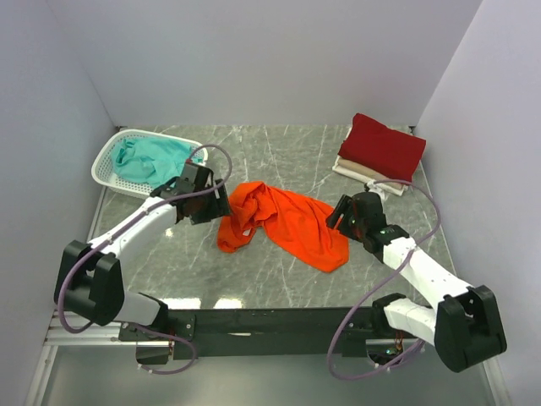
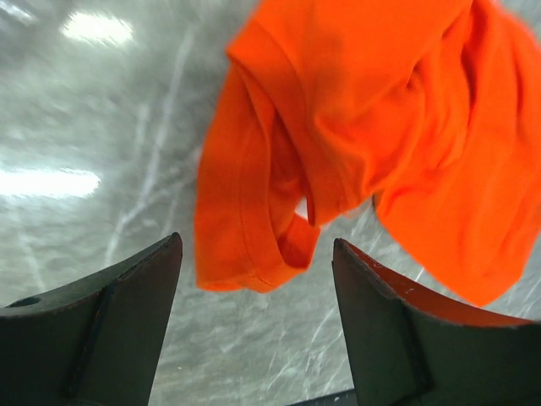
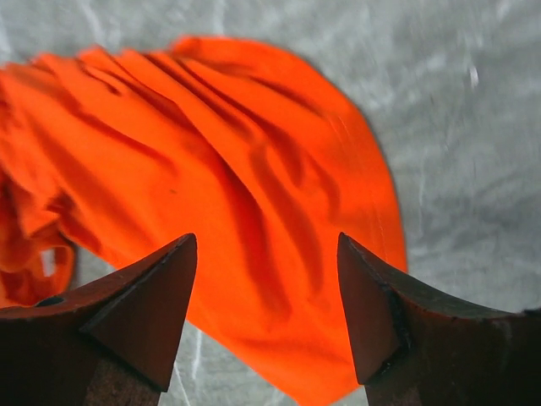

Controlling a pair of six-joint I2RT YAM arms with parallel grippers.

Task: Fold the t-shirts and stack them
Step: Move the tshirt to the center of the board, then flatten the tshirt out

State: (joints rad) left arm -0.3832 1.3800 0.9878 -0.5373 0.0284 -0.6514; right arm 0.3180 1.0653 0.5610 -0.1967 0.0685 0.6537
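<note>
No legible text, labels, brands, numbers or signs on any surface, any view.

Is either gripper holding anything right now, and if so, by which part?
Nothing is held: the left gripper and right gripper both stand open near the orange t-shirt.

- A robot test cell in a lab, not a lived-in room.
- Plain pale walls [image 1: 254, 59] box in the marbled table [image 1: 279, 156] at 9, 12 and 3 o'clock.
- Two arms, left [image 1: 135, 228] and right [image 1: 423, 271], are bolted to a black rail [image 1: 279, 321] at 6 o'clock, with purple cables [image 1: 332, 347] looping loose.
- A bare metal frame [image 1: 76, 338] shows at 7 o'clock.
- Household things are few: a basket [image 1: 103, 165] at 10 o'clock, folded shirts [image 1: 385, 145] at 2 o'clock, an orange shirt [image 1: 287, 222] mid-table.
</note>
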